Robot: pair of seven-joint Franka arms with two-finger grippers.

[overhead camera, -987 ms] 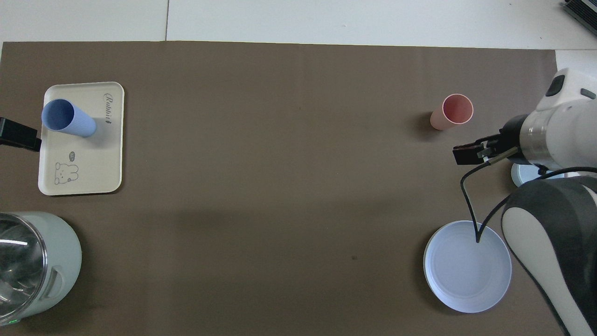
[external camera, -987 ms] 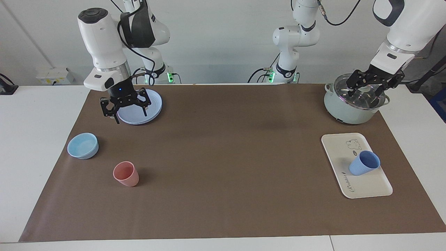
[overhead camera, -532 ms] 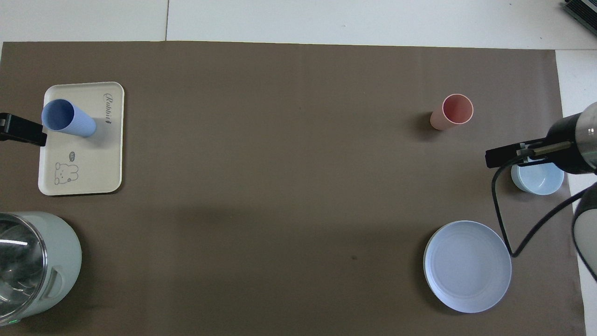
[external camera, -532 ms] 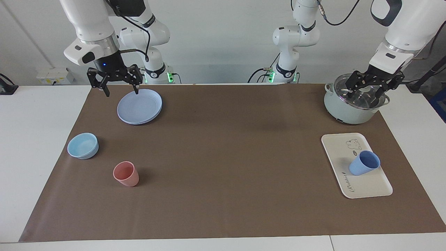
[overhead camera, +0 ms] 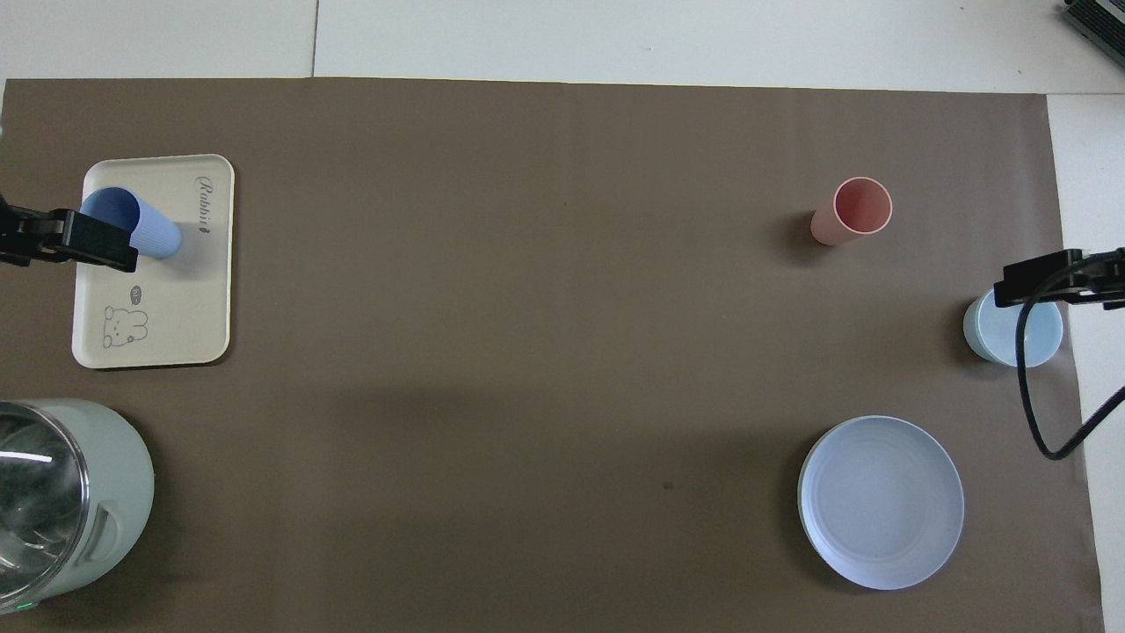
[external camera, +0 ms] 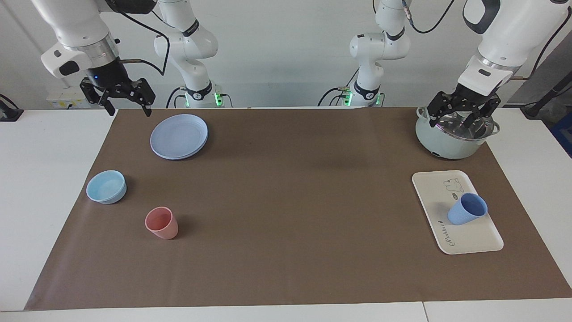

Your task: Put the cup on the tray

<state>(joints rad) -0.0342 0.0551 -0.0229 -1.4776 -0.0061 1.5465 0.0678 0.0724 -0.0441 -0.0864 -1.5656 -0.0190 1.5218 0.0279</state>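
A blue cup (external camera: 467,209) stands upright on a cream tray (external camera: 473,241) near the table's corner at the left arm's end, so the placing looks done. The cup sits about midway between the tray's long edges; a knock from an arm swinging low could tip it or nudge it off the tray. Neither arm is near it. The left gripper (external camera: 463,120) hangs high over the tray's side of the table, clear of a pale green pot (external camera: 440,142) with a glass lid, in the table's corner nearest the robots; its fingers are spread wide and hold nothing, and a careless move toward the pot could strike the lid. The right gripper (external camera: 126,108) hangs raised over the table edge at the right arm's end, near a round plate (external camera: 179,136), fingers also spread and empty
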